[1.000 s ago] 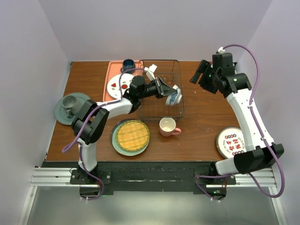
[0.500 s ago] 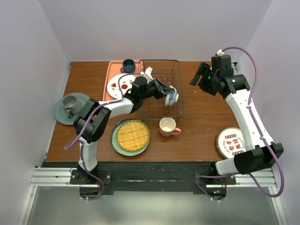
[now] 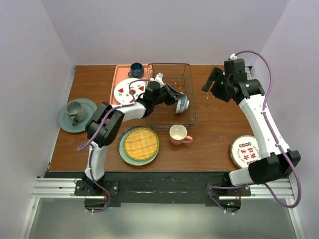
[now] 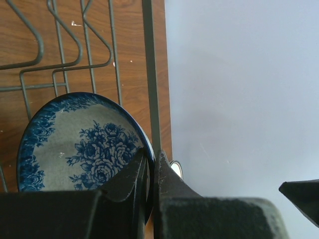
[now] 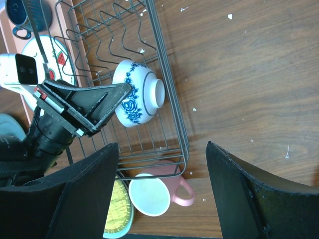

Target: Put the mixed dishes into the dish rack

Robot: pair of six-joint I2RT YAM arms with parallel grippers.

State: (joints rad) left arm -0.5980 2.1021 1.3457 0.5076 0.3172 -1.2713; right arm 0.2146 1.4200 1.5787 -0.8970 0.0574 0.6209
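The left jaws clench the rim of the blue-and-white floral bowl (image 4: 79, 144), which is tipped on its side inside the wire dish rack (image 3: 172, 74) near its right wall, by the desk's (image 3: 214, 134) far edge. The right jaws hang released and empty toward the far right corner.

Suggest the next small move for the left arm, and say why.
Probably lower the bowl slightly until it settles on the rack wires. The left pincer pinches its rim, holding it on its side inside the rack. Whether it already touches the wires cannot be told, so opening now might drop it.
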